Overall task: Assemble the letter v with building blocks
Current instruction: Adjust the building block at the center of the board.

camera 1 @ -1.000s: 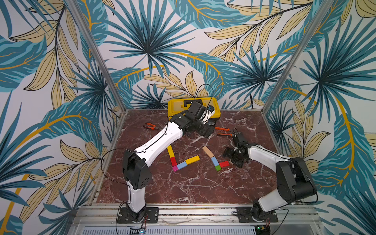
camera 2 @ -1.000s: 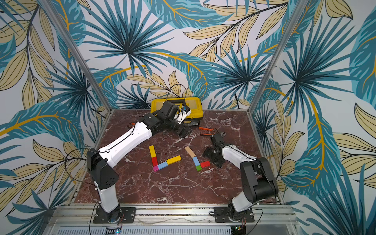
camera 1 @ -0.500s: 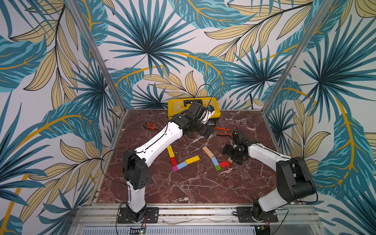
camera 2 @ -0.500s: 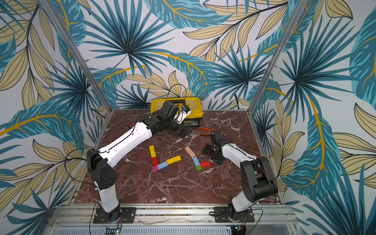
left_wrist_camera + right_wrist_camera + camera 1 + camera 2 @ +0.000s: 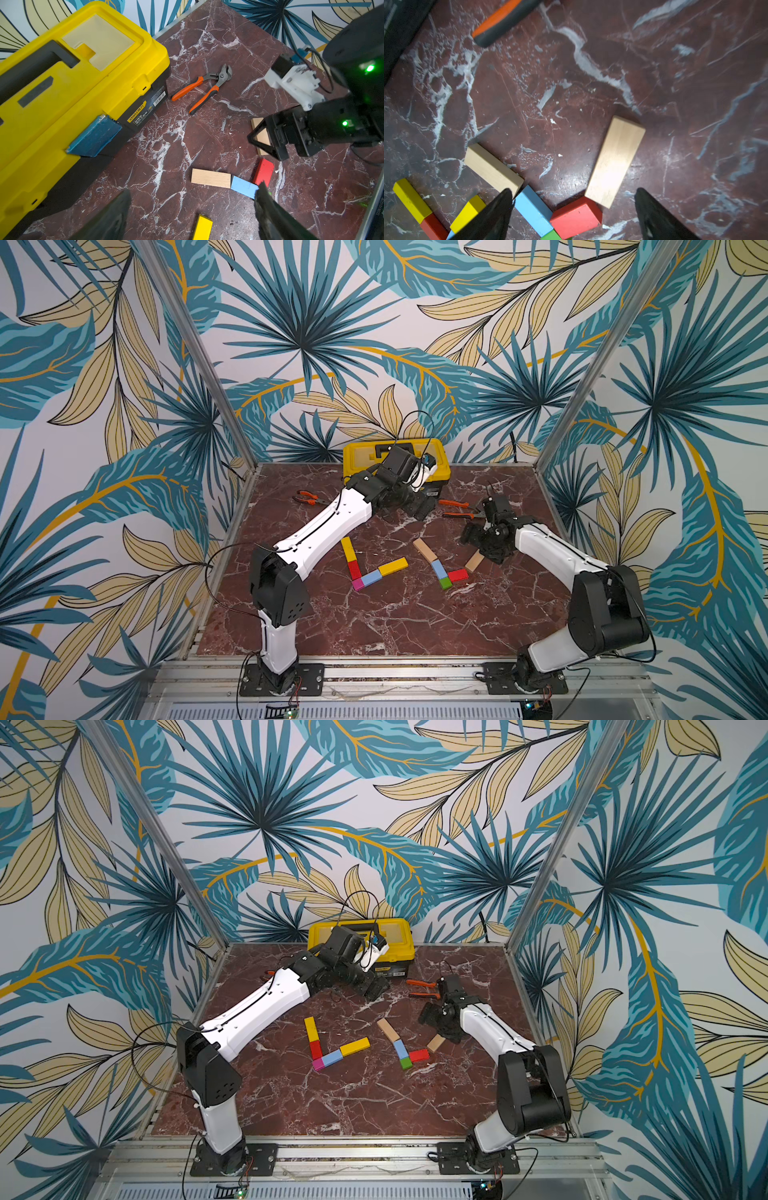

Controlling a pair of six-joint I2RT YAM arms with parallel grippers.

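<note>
Two V shapes of building blocks lie on the marble floor in both top views. One runs yellow bar [image 5: 348, 549], red, magenta cube [image 5: 356, 584], light-blue, yellow bar [image 5: 392, 566]. The other runs tan bar [image 5: 424, 549], light-blue [image 5: 532, 209], green cube [image 5: 445, 583], red [image 5: 575, 216], tan bar [image 5: 614, 162]. That last tan bar rests at an angle against the red block's end. My right gripper [image 5: 573, 189] hovers open just above and behind it, holding nothing. Near the toolbox my left gripper [image 5: 193, 188] stands open and empty, well above the floor.
A yellow toolbox [image 5: 395, 460] stands at the back wall under the left wrist. Orange-handled pliers [image 5: 457, 508] lie just behind the right gripper, and another pair [image 5: 309, 498] at the back left. Aluminium posts and walls close in the floor.
My right gripper has drawn back and up from the tan bar, its jaws a little wider; the bar stays on the floor by the red block. The left arm has not moved.
</note>
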